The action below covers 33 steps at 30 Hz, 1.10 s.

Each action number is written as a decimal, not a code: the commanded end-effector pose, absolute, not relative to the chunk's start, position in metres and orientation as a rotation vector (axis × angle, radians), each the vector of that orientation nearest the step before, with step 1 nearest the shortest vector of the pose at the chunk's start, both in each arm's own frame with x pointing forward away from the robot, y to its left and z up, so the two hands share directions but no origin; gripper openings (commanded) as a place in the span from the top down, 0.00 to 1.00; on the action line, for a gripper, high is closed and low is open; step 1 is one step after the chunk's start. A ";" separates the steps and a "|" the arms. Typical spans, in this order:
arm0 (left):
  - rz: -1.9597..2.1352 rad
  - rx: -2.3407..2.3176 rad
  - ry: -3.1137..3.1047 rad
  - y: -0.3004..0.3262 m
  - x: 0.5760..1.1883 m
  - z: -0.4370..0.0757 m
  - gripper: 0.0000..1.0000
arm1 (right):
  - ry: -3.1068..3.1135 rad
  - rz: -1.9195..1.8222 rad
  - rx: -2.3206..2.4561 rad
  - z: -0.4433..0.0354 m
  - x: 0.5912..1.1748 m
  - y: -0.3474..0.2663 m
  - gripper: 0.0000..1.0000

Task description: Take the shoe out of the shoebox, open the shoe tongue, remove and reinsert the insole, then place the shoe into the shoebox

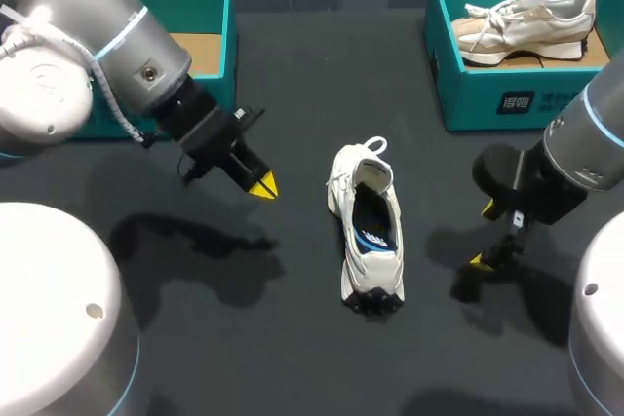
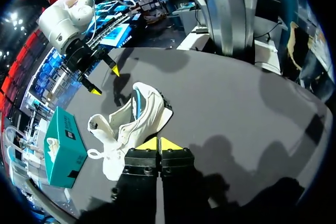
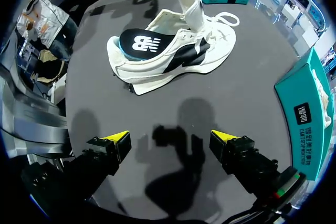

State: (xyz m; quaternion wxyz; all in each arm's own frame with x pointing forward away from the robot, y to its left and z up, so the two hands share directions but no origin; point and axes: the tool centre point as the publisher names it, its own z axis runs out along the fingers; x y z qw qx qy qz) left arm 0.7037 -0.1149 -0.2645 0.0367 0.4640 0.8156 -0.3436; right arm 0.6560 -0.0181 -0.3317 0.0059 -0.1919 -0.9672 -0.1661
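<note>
A white shoe (image 1: 369,231) lies on the dark table near the middle, tongue pulled up, toe toward the far side. Its dark insole (image 1: 373,226) with a blue edge sits in the opening; in the right wrist view the insole's (image 3: 139,43) heel end rides at the shoe's (image 3: 178,56) rim. My left gripper (image 1: 263,185) hangs left of the shoe, shut and empty; the left wrist view has its yellow tips (image 2: 159,144) together just short of the shoe (image 2: 131,124). My right gripper (image 1: 485,234) stands open right of the shoe, nothing between its fingers (image 3: 170,137).
A teal shoebox (image 1: 487,94) at the back right holds a second beige-white shoe (image 1: 526,21). Another teal box (image 1: 210,26) stands at the back left, behind my left arm. Bare tabletop lies around the shoe and in front of it.
</note>
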 end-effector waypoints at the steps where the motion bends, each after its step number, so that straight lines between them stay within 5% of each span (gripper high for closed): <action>1: -1.043 1.438 2.516 -0.112 0.704 -0.260 1.00 | -3.029 -0.522 -0.600 -0.332 0.655 -0.019 0.00; 33: -0.656 2.169 2.303 -0.211 0.703 -0.262 1.00 | -2.995 -0.524 -0.675 -0.321 0.638 -0.085 0.00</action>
